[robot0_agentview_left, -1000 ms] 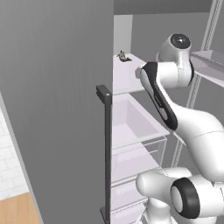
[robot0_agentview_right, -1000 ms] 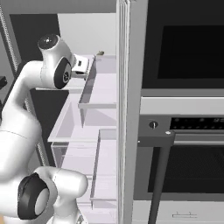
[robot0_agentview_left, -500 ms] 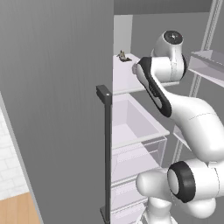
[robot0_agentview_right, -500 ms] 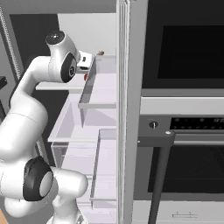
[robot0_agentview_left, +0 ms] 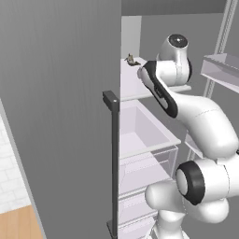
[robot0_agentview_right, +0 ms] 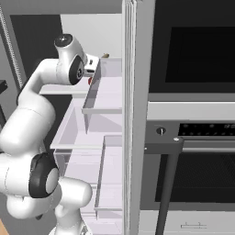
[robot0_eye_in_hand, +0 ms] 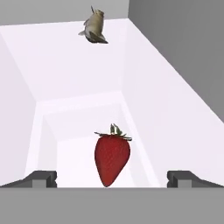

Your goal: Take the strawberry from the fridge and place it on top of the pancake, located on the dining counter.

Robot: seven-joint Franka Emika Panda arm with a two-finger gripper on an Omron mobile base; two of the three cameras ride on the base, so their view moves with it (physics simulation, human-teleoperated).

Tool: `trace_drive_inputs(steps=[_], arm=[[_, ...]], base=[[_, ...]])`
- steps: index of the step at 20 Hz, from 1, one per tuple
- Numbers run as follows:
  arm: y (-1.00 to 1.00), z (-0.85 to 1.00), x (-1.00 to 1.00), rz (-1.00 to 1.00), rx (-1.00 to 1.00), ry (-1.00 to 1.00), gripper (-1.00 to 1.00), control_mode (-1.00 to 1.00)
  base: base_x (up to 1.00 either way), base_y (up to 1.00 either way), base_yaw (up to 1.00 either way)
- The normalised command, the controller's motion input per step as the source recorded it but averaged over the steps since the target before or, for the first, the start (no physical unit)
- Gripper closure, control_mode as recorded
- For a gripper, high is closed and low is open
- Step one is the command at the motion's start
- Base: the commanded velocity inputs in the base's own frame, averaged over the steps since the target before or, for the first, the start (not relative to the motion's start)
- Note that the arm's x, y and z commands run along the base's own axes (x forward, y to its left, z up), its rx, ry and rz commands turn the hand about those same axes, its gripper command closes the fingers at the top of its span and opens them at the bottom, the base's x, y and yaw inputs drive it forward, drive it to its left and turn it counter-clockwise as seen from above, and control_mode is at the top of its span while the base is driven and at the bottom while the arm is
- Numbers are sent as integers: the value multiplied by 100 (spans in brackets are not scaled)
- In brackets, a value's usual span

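While the gripper (robot0_eye_in_hand: 111,178) hangs with fingers spread wide, the strawberry (robot0_eye_in_hand: 112,159) sits low-centre on the fridge's (robot0_agentview_left: 60,116) white shelf (robot0_eye_in_hand: 65,78).

- It is a kitchen.
- An open grey fridge (robot0_agentview_left: 60,116) has white shelves and clear drawers (robot0_agentview_left: 144,140).
- A built-in black-glass oven (robot0_agentview_right: 193,59) stands beside it.
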Motion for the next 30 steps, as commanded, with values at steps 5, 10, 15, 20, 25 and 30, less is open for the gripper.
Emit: trace_drive_inputs(steps=[5, 10, 15, 20, 25, 30], arm=[[7, -5, 24, 0, 0, 0, -100, -100], [0, -5, 1, 0, 0, 0, -100, -100], [-1, -15, 6, 0, 0, 0, -100, -100], [-1, -18, 20, 0, -1, 1, -100, -100], [0, -13, 21, 0, 0, 5, -100, -100], [-5, -3, 11, 0, 0, 0, -100, -100]], base=[[0, 0, 0], [0, 0, 0], [0, 0, 0], [0, 0, 0], [0, 0, 0], [0, 0, 0]])
